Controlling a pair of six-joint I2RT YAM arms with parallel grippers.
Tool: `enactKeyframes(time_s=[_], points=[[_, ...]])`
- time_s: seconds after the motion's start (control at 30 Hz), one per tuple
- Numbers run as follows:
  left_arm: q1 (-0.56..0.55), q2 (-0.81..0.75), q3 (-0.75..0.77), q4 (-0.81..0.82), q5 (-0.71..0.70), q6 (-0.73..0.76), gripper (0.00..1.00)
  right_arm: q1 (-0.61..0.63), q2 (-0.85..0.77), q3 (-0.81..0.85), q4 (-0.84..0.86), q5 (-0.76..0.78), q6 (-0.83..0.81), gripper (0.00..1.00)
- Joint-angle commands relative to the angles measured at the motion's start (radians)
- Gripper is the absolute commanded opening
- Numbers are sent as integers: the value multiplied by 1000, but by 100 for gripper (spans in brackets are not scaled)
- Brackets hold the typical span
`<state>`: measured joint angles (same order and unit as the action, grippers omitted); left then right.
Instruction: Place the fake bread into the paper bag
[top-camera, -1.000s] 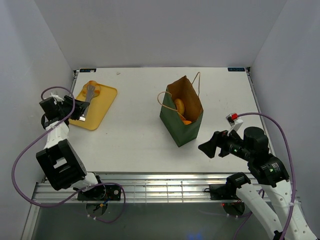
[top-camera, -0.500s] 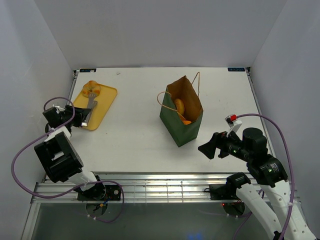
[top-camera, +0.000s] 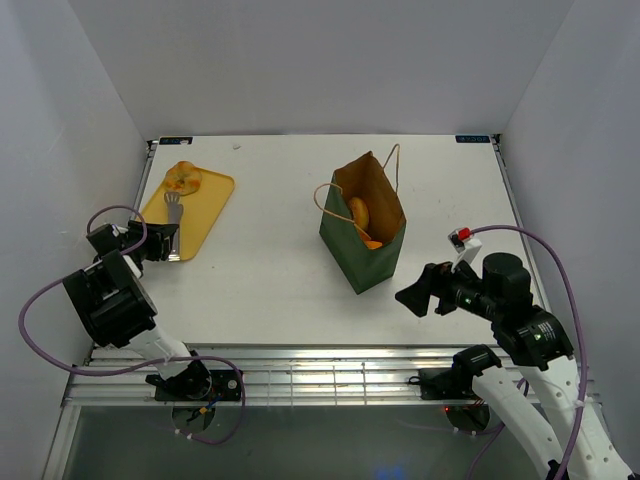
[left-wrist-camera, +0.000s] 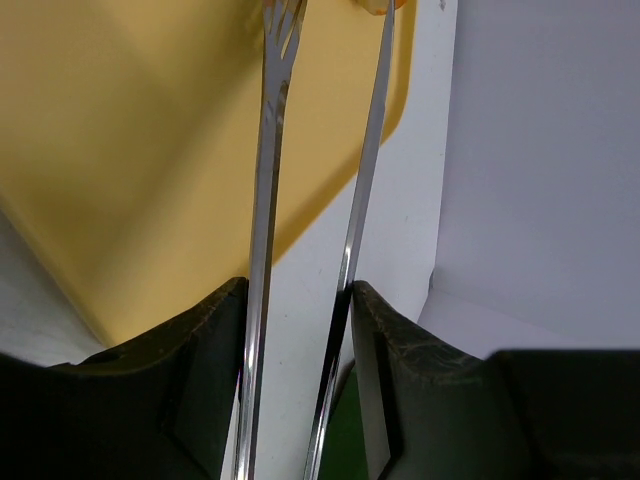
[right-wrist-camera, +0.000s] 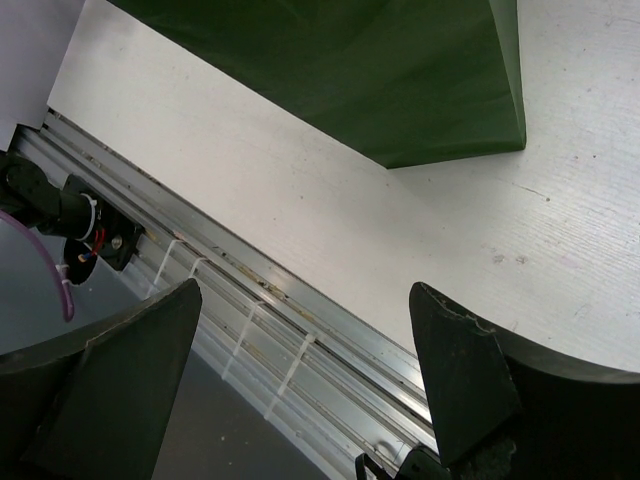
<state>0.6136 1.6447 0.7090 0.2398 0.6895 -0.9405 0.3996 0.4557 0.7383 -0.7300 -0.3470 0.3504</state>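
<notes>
The paper bag (top-camera: 362, 255) stands upright near the middle of the table (top-camera: 270, 260), its mouth facing up. The long axis of the mouth runs from the far side of the table towards the arms, angled slightly to the right. Two thin string handles rise from its rim. Inside, against the brown lining, sits a round golden bread piece (top-camera: 358, 212) on edge, and below it shows an orange scrap of a second piece (top-camera: 373, 243).

One more bread piece, a ring-shaped bagel (top-camera: 183, 180), lies flat with its hole up at the far end of the yellow tray (top-camera: 205, 205), at the table's left edge.

The left claw (top-camera: 160, 241) hangs just off the tray's near end and pinches the handle end of the metal tongs (top-camera: 172, 215). The tongs' long axis points away from the arm, tips towards the bagel but apart from it. In the left wrist view both tong blades (left-wrist-camera: 268, 200) press against the inner faces of the claw's fingers (left-wrist-camera: 200, 370) and reach out over the tray.

The right claw (top-camera: 408, 296) hovers well above the table to the right of the bag, not touching it. Its fingers (right-wrist-camera: 120, 380) are spread wide with nothing between them.
</notes>
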Motion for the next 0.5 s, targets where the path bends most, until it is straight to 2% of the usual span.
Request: enactKeyframes(time_s=[0.0, 0.47], points=[[6, 12, 12, 62, 5, -29, 55, 2, 14, 4, 37, -7, -14, 90], [6, 156, 101, 124, 96, -47, 55, 2, 47, -4, 52, -1, -14, 90]])
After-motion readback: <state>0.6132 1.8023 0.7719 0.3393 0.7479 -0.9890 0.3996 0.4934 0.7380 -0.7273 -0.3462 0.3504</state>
